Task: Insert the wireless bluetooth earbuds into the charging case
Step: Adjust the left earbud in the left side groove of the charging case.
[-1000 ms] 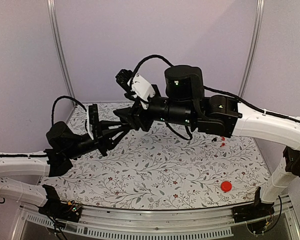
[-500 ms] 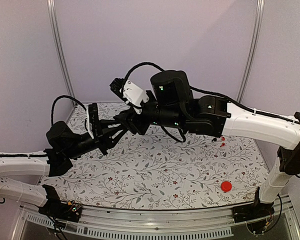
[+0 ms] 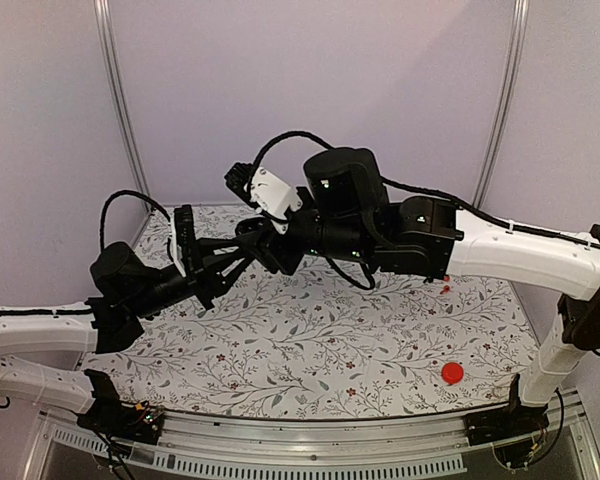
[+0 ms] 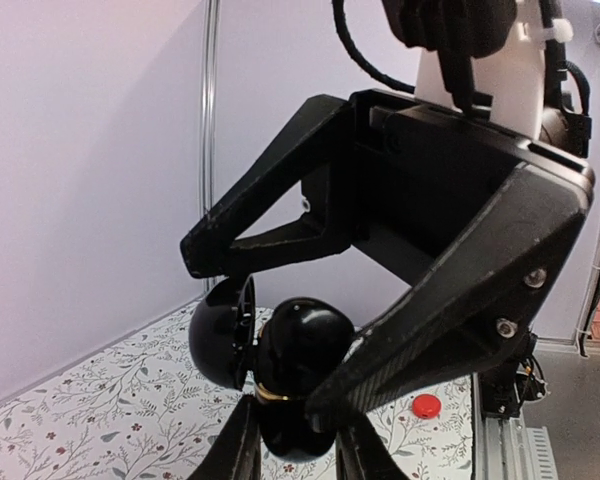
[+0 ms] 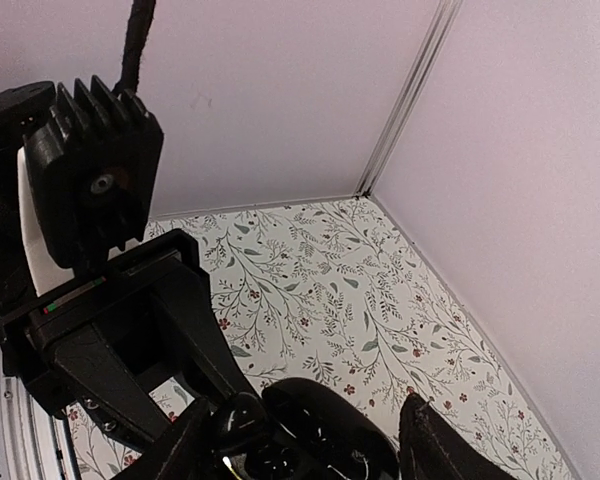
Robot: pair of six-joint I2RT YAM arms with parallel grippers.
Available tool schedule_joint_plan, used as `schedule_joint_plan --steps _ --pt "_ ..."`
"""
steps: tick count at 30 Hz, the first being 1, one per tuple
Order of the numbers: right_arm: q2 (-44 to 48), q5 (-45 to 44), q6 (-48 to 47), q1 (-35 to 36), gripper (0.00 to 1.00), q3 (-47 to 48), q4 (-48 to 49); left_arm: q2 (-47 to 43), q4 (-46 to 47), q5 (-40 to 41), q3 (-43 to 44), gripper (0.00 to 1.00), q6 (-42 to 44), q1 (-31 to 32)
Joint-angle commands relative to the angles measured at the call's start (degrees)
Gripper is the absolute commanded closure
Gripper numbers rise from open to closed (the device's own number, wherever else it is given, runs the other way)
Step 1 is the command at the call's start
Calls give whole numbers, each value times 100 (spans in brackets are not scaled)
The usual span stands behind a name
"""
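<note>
The charging case (image 4: 302, 372) is glossy black and held up in the air, its round lid (image 4: 220, 335) swung open to the left. My left gripper (image 4: 302, 445) is shut on the case's lower half. My right gripper (image 5: 305, 452) stands open and straddles the case (image 5: 332, 425) from the far side, one finger tip by the lid and the other alongside the body. In the top view the two grippers meet above the table's back left (image 3: 245, 256), and the case is partly hidden between them. A tiny red speck (image 3: 446, 288) lies by the right forearm, too small to name as an earbud.
A flat red disc (image 3: 452, 373) lies on the floral table near the front right; it also shows in the left wrist view (image 4: 425, 405). Pale walls with a corner post (image 5: 405, 95) close in the back and sides. A black cable (image 3: 130, 200) loops over the left arm.
The right arm has swung left and a little lower, bringing its open jaws around the case. The left gripper has kept its hold and hardly moved.
</note>
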State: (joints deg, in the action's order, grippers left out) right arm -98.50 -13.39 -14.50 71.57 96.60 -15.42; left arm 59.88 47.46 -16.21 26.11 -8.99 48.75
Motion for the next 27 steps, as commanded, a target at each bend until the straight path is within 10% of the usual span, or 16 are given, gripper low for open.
schedule_joint_plan --steps 1,27 --pt "320 -103 95 35 38 -172 126 -117 52 56 17 78 77 66" --pt "548 445 329 -108 36 -336 306 -36 -26 179 49 78 136 73"
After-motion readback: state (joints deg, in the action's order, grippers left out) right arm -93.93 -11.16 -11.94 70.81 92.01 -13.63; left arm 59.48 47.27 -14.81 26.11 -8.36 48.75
